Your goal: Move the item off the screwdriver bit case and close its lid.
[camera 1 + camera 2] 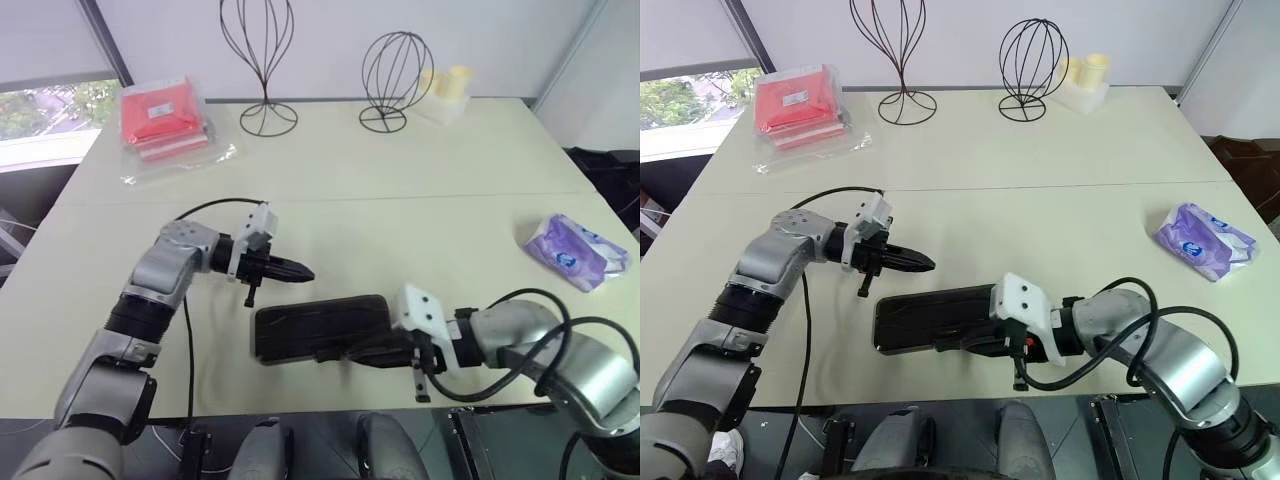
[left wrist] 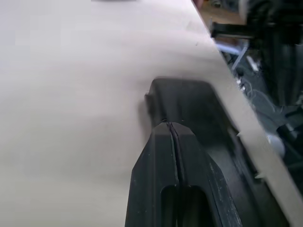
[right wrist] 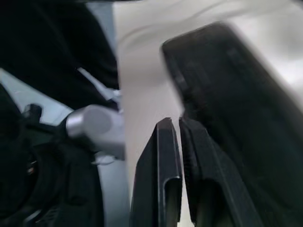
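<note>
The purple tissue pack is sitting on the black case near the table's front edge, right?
No. The purple tissue pack lies on the bare table far to the right, apart from the black case near the front edge; the left eye view shows it.

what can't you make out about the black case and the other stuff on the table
Case lid: cannot tell if it is fully shut. The right gripper covers its near right edge in the head views, and both wrist views blur it.
Purple packet: print too small to read in the head views.
Red packet: contents too small to tell, under clear wrap.
Yellow things at the far edge: too small to name.
</note>
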Motion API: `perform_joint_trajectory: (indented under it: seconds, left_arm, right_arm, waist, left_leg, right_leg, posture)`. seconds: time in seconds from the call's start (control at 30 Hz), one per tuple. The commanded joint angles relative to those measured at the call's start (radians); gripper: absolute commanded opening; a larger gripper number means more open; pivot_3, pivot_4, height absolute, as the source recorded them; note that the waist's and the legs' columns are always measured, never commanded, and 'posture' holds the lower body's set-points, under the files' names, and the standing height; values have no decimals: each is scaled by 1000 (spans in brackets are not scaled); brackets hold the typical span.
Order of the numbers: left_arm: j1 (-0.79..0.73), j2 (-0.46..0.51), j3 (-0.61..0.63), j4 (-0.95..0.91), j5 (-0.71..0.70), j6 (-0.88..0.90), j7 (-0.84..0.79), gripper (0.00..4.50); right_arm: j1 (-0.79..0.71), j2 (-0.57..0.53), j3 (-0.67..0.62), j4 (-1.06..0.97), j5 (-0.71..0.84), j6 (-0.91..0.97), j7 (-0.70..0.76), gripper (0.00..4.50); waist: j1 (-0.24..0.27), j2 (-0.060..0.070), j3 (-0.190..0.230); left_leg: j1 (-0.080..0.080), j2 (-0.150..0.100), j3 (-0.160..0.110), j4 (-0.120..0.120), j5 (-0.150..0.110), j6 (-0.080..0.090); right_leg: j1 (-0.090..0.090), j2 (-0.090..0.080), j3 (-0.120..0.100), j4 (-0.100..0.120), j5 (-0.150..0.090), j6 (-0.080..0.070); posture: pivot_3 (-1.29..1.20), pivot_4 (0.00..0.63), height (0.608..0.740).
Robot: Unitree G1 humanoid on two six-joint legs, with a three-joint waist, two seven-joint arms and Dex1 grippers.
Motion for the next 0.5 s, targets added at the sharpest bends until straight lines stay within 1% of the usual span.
perform_joint_trajectory:
  seconds: [0.03,0.2,0.43,0.5]
  left_arm:
    - [-23,-29,-23,48,50,-71,-3,0]
    - [-25,-80,-44,111,99,-129,5,0]
    - [-13,-133,-67,160,157,-191,20,0]
    - [-8,-147,-74,177,176,-215,26,0]
  right_arm:
    - [-17,26,80,22,-47,-46,-14,22]
    - [-19,57,162,68,-116,-85,-48,22]
    - [-10,95,196,118,-221,-132,-137,22]
    - [-5,114,195,139,-252,-138,-181,22]
  waist:
    - [0,0,0]
    - [1,0,0]
    - [1,0,0]
    - [1,0,0]
  left_leg:
    - [0,0,0,0,0,0]
    - [0,0,0,0,0,0]
    - [-1,0,0,0,0,0]
    - [-1,0,0,0,0,0]
  right_leg:
    - [0,0,0,0,0,0]
    - [0,0,0,0,0,0]
    - [-1,0,0,0,0,0]
    - [-1,0,0,0,0,0]
  posture:
    - [0,150,740]
    - [0,150,740]
    - [0,150,740]
    - [0,150,740]
